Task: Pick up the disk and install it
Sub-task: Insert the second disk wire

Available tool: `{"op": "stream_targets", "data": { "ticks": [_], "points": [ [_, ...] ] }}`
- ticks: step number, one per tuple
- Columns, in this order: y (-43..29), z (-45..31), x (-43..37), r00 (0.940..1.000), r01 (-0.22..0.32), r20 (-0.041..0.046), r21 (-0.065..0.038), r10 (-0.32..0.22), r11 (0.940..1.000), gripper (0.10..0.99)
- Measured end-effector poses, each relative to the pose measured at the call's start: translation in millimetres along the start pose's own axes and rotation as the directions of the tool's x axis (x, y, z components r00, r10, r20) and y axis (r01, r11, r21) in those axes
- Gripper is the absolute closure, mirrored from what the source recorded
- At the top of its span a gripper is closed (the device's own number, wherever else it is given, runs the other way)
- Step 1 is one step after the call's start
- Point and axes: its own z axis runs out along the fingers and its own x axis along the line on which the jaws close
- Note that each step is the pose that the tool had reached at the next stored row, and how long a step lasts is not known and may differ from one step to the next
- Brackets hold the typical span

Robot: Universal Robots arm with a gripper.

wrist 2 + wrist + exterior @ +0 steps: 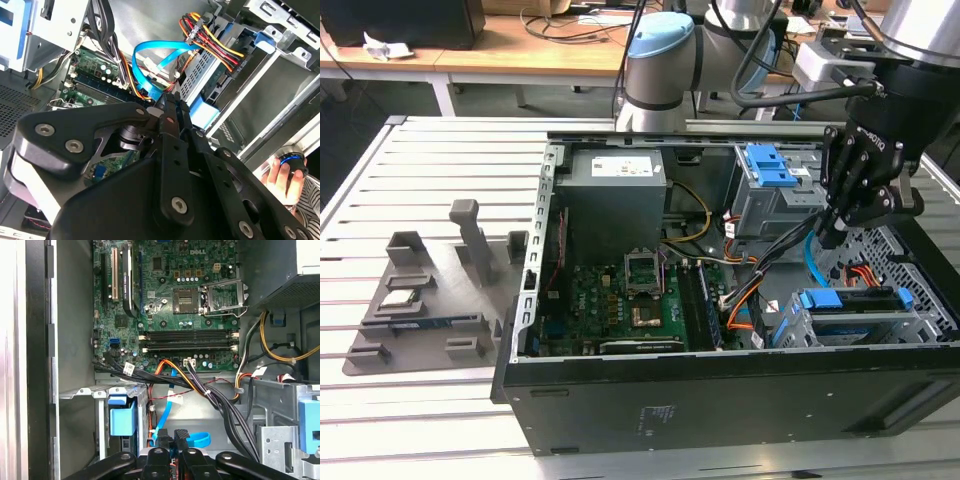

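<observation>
Inside the open case (535, 330), gripper (832, 238) at right of the exterior view, fingers pressed together, holding nothing, disk (850, 300) seated in the cage just below, motherboard (185, 295) centre.

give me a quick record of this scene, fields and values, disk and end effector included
disk: seated in the drive cage at the case's exterior-view right, blue frame showing
end effector: above the disk, over the open case, holding nothing
end effector fingers: closed together
cables: blue cable and bundled wires near the disk
motherboard: exposed, processor socket empty
tray: grey holder on the table beside the case
</observation>
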Motion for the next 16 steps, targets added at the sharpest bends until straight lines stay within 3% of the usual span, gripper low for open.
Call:
{"op": "stream_targets", "data": {
  "ticks": [5, 10, 12, 15, 16],
  "points": [
    [-0.1, 0.2, 2.1, 1.0000, 0.000, -0.0001, 0.000, 0.000, 1.0000, 0.922],
    [-1.1, 5.8, 27.9, 1.0000, 0.000, -0.0019, 0.000, 0.000, 1.0000, 0.922],
    [-2.3, 9.9, 34.0, 1.0000, 0.001, -0.0021, 0.000, -0.001, 1.0000, 0.922],
    [-10.5, 18.1, 37.4, 1.0000, 0.004, -0.0019, 0.000, -0.004, 1.0000, 0.922],
    [-25.2, 23.8, 36.7, 0.9999, 0.011, -0.0028, 0.000, -0.011, 0.9999, 0.922]
  ]
}}
